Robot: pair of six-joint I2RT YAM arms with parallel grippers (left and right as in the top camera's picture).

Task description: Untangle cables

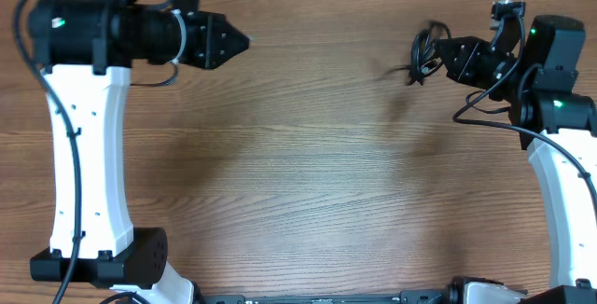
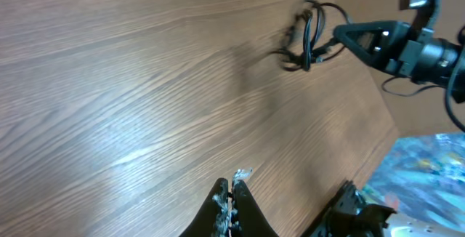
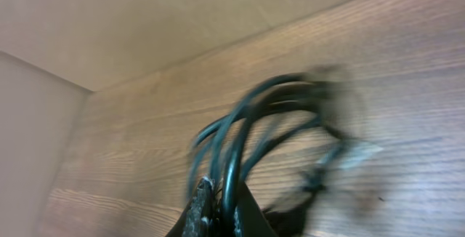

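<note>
The cables are a small bundle of thin black cords in loose loops, held above the wooden table at the far right. They also show in the left wrist view and, blurred, in the right wrist view. My right gripper is shut on the cables, with the cords pinched between its fingers. My left gripper is shut and empty above the table, left of centre, well away from the cables; its closed fingertips show in the left wrist view.
The wooden table spans the view. The white left arm stands along the left side and the right arm along the right side. A colourful cloth lies beyond the table's right edge.
</note>
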